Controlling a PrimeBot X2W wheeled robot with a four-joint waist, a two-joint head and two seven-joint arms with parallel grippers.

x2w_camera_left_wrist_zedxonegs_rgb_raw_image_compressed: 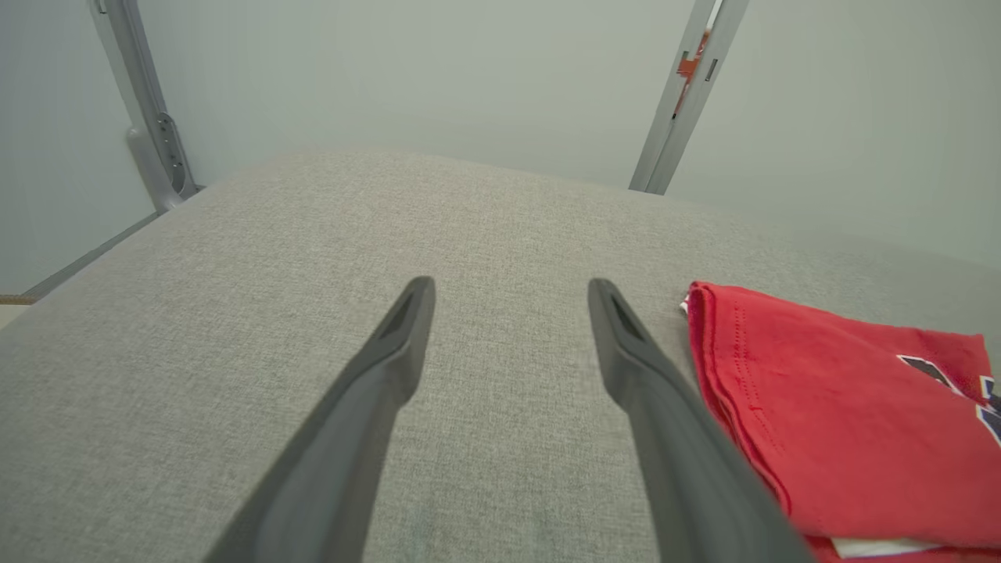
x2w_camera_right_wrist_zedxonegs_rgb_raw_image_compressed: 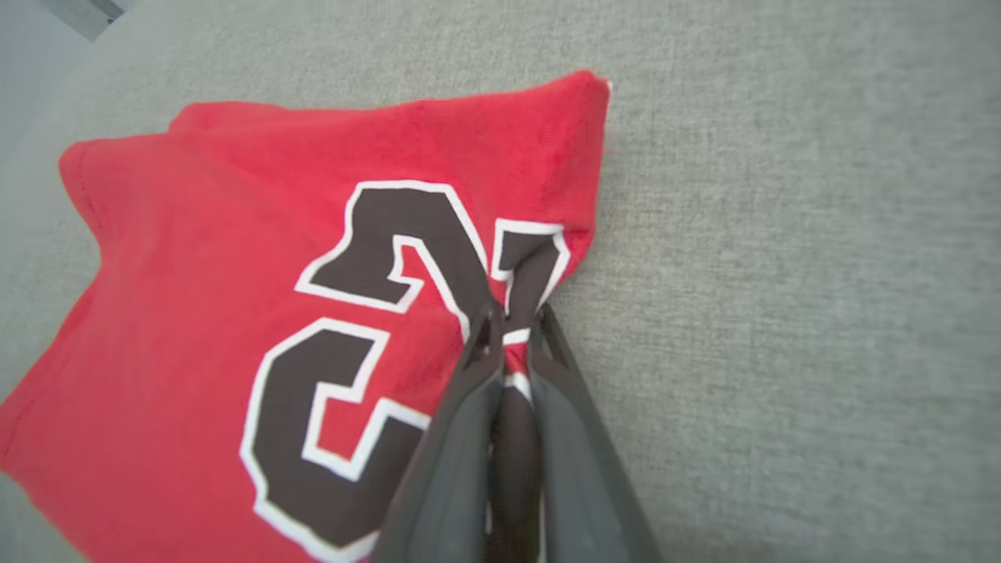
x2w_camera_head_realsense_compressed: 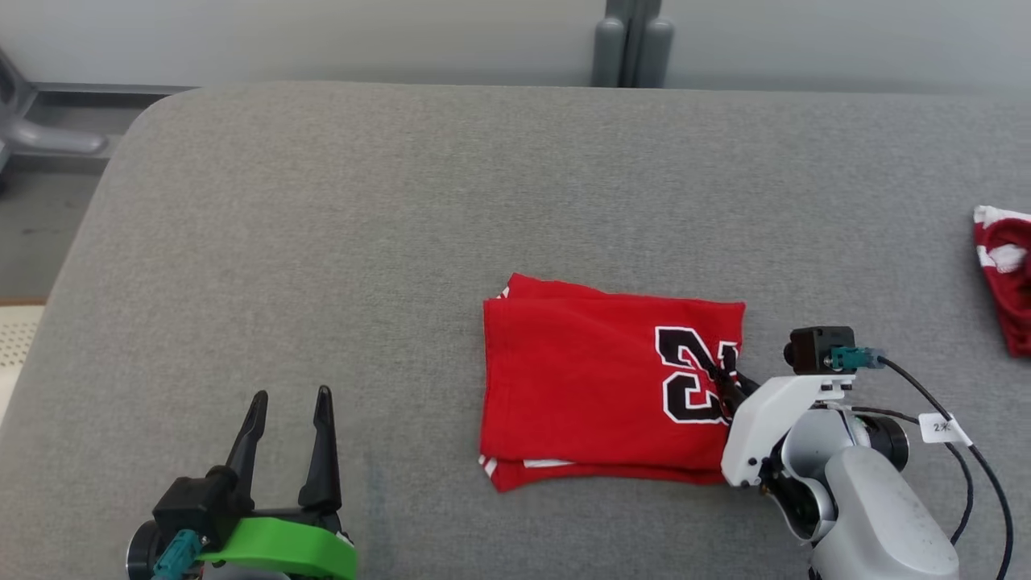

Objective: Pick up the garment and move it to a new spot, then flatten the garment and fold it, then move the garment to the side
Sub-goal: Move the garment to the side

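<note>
The red garment lies folded on the grey cushion, a little right of the middle and close to the near edge. The right gripper has its fingers closed on the garment's right edge, pinching a small bit of cloth right at the black number. The cloth puckers toward the pinch in the right wrist view. The left gripper sits low at the left with its fingers spread wide, holding nothing and well apart from the garment.

From where I stand, that single pinch looks like the weak point. I cannot tell whether it has every layer or just the top one. If it has only the top, a pull to the side would likely peel the fold open. Dragging from one point could also swing the loose left end round, or bunch the layers against the rough fabric. Another red garment lies far to the right, and a long slide that way might run into it.

The folded garment is a rough rectangle. Its long axis runs left to right across the cushion, nearly parallel to the back edge. The number end points right toward the gripper, and the stacked hems with their white trim show at the left end.
</note>
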